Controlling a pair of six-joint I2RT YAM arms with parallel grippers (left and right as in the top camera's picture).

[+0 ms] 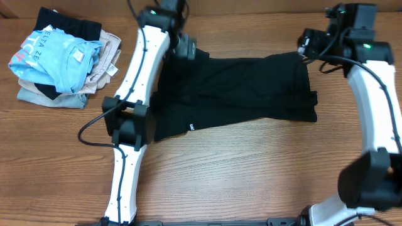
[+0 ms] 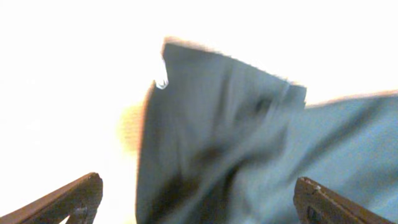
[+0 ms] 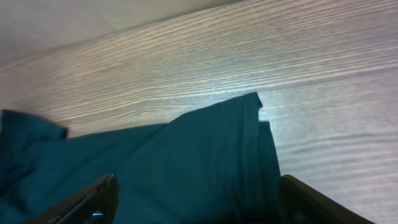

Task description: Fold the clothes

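The black shirt (image 1: 239,94) lies partly folded on the wooden table, with a small white mark (image 1: 191,127) near its front left edge. My left gripper (image 1: 186,47) is open above the shirt's far left corner; the left wrist view shows blurred dark cloth (image 2: 224,143) between its spread fingers (image 2: 199,202). My right gripper (image 1: 306,45) is open above the shirt's far right corner; the right wrist view shows the cloth's corner (image 3: 211,162) between its spread fingers (image 3: 196,202).
A pile of other garments stands at the far left: a light blue tee with white lettering (image 1: 59,56) over beige folded clothes (image 1: 103,66). The wooden table (image 1: 251,169) extends in front of the shirt.
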